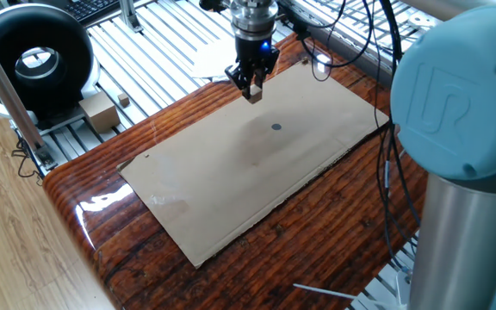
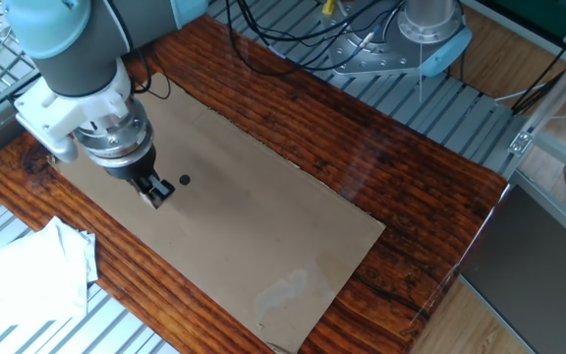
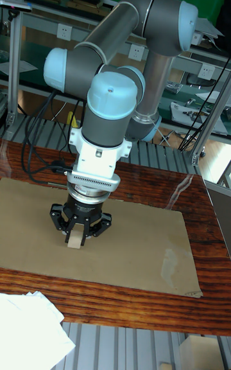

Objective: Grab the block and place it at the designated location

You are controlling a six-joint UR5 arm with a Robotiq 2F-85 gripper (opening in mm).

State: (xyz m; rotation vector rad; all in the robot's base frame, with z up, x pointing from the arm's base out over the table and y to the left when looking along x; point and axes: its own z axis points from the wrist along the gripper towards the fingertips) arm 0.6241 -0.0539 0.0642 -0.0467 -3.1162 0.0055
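A tiny light tan wooden block (image 3: 75,239) sits between the fingers of my gripper (image 3: 76,239), which is shut on it. The block (image 1: 254,95) hangs just above the far part of the tan cardboard sheet (image 1: 248,159). The designated location, a small dark grey dot (image 1: 275,128), lies on the sheet a short way nearer the camera and to the right of my gripper (image 1: 253,91). In the other fixed view the dot (image 2: 185,180) shows just right of my gripper (image 2: 156,194), with the block (image 2: 155,196) at its tips. The tall fixed view hides the dot.
The sheet lies on a glossy dark wooden table (image 1: 119,224). A larger tan box (image 1: 99,111) and a black round device (image 1: 33,60) stand off the table at the left. White paper (image 2: 32,275) lies past the table edge. Cables (image 1: 317,52) hang behind the arm.
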